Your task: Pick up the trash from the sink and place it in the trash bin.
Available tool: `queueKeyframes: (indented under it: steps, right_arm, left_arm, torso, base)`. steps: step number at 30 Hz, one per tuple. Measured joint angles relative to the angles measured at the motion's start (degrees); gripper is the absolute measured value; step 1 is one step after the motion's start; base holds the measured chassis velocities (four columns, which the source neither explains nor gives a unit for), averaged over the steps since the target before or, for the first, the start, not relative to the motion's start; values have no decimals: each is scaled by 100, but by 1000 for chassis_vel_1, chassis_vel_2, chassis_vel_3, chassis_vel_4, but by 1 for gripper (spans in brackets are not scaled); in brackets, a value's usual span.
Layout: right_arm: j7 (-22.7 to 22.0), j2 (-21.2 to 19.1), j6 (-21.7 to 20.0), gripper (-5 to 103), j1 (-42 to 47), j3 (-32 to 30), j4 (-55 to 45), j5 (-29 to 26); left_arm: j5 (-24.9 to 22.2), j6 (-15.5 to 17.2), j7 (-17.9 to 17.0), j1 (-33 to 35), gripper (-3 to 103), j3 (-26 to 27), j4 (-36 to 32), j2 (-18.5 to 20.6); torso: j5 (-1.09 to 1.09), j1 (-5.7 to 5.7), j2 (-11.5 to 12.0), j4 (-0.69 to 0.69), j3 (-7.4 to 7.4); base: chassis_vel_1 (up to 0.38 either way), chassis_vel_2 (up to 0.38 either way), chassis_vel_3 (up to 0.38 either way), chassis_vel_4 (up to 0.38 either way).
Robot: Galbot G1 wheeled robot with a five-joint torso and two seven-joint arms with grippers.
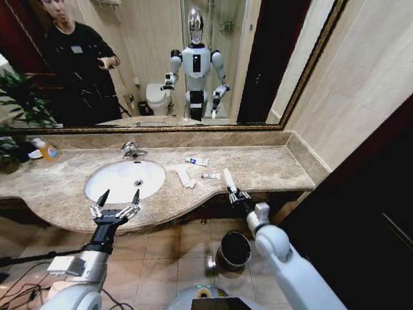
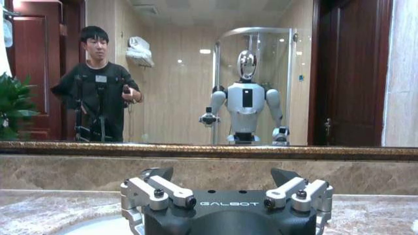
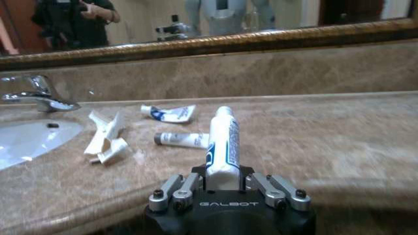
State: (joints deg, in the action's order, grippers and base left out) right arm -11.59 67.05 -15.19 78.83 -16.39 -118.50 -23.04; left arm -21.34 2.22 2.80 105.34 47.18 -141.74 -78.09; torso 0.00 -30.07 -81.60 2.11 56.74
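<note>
A beige marble counter (image 1: 271,169) runs under a wide gold-framed mirror (image 1: 161,64), with tan tiles on the floor below, and the white oval sink (image 1: 124,180) sits toward the left end of it, a chrome tap (image 1: 132,150) at its back rim. The trash lies on the marble beside the sink on the side away from the plant (image 1: 19,103): a crumpled white paper strip (image 1: 184,175) nearest the basin, a flattened white sachet with blue print (image 1: 197,161) behind it toward the mirror, and a short white tube with a dark cap (image 1: 210,175) just past the strip. The right gripper (image 1: 233,191) is clamped on a long white tube with blue lettering (image 3: 222,142), held at the counter's front edge — upright between the fingers in the right wrist view. The left gripper (image 1: 118,199) hovers at the sink's front rim, fingers spread with nothing in them. A dark round trash bin (image 1: 233,250) stands on the floor below the counter. A yellow-orange bottle (image 1: 46,151) rests far beyond the sink, near the plant; its label is too small to read.
</note>
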Motion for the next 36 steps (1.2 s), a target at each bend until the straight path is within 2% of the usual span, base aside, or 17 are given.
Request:
queueKeyframes:
  steps: [11,18,25,27,31,35,36]
  right_arm:
    - [43,140,384,28,737,-95,-43,310]
    - [90,193,842,28,1149,-32,543,621]
    - [91,229,964,28,920,44,1299,529]
    - [88,302,760,28,834,59,1576,340]
    - [69,399,662,28,743,55,1907,231]
    - [92,463,827,28,601,36,2507,242]
    - [110,439,1024,28,521,64,2853,283]
  left_arm:
    - [0,0,1,0,100,0,0,0]
    - [0,0,0,0,100,0,0,0]
    - [0,0,1,0,100,0,0,0]
    - [0,0,1,0,100,0,0,0]
    - [0,0,0,0,100,0,0,0]
    - [0,0,0,0,100,0,0,0]
    - [0,0,0,0,100,0,0,0]
  torso:
    - [-1,0,0,0,0]
    - [-1,-1,0,-1,1]
    - [0,-1,0,0,1]
    - [-1,-1,0,0,1]
    - [-1,-1,0,0,1]
    - [0,-1,0,0,1]
    - [0,-1,0,0,1]
  base:
    - [0,0,0,0]
    - [0,0,0,0]
    - [0,0,0,0]
    - [0,0,0,0]
    - [0,0,0,0]
    - [0,0,0,0]
    - [0,0,0,0]
